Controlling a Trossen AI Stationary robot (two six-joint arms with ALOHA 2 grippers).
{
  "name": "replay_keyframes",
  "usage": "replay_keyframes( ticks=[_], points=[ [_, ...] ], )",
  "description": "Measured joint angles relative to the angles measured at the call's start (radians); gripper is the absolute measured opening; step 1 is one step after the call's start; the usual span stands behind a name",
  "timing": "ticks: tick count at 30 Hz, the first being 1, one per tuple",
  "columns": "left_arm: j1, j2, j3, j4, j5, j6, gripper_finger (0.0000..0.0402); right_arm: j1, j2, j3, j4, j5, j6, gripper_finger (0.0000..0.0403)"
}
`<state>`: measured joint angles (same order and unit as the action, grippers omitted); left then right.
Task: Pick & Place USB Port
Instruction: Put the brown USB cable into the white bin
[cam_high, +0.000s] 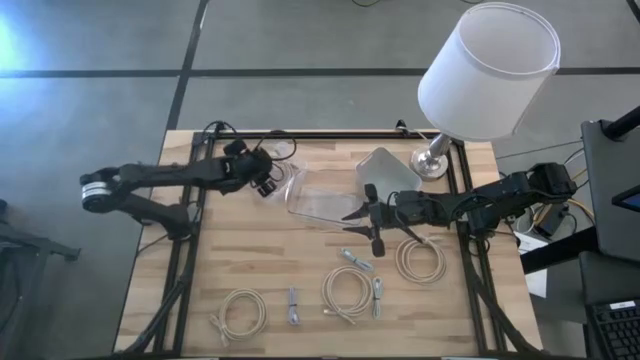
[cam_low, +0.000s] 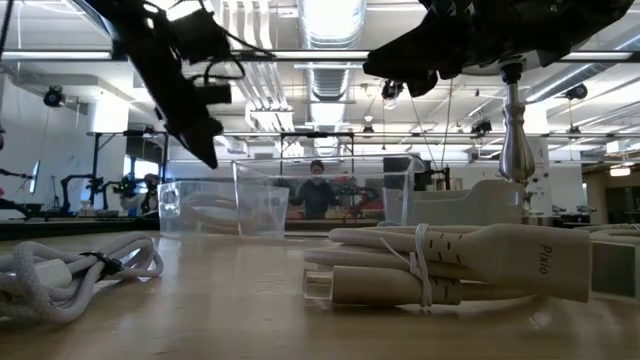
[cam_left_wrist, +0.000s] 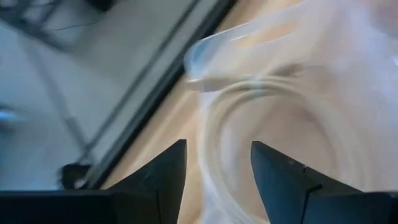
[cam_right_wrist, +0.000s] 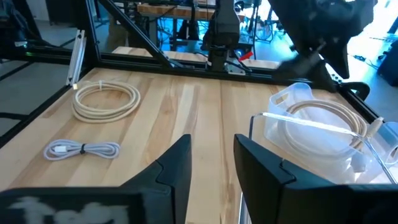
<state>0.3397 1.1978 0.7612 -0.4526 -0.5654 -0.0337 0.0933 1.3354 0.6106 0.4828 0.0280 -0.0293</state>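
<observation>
A clear plastic container (cam_high: 318, 200) stands on the table's far middle. It holds a coiled cream cable (cam_right_wrist: 323, 118). My left gripper (cam_high: 267, 184) hangs open just left of the container; in the left wrist view it (cam_left_wrist: 217, 168) is over the container's rim and the coil (cam_left_wrist: 267, 124) inside. My right gripper (cam_high: 352, 215) is open and level at the container's right side, above the table and pointing left (cam_right_wrist: 211, 155). Several more cables lie on the near half: a coil (cam_high: 421, 259), a coil (cam_high: 347, 292), a coil (cam_high: 240, 312) and small tied bundles (cam_high: 292, 305), (cam_high: 378, 295), (cam_high: 352, 258).
A lamp with a white shade (cam_high: 487, 70) and metal base (cam_high: 432, 160) stands at the far right corner. A second clear container stands beside the container. A tied white cable bundle (cam_low: 450, 265) lies close to the low camera. A person (cam_low: 318, 190) shows beyond the table.
</observation>
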Motion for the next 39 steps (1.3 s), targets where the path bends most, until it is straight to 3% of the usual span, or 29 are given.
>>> replay_keyframes(
  ticks=[7,18,26,39],
  points=[
    [-0.062,-0.127,0.0,-0.057,0.291,-0.008,0.0181,0.0,0.0,0.0,-0.009,0.0,0.002,0.011],
    [-0.25,-0.166,0.0,-0.088,0.458,-0.012,0.0181,0.0,0.0,0.0,-0.01,-0.001,0.003,0.0121],
    [-0.459,-0.152,-0.001,-0.097,0.503,-0.083,0.0181,0.0,0.0,-0.003,-0.016,-0.002,0.003,0.0109],
    [-0.784,-0.097,-0.084,0.021,0.503,-0.409,0.0181,0.0,0.001,-0.005,-0.016,-0.002,0.053,0.0116]
  ],
)
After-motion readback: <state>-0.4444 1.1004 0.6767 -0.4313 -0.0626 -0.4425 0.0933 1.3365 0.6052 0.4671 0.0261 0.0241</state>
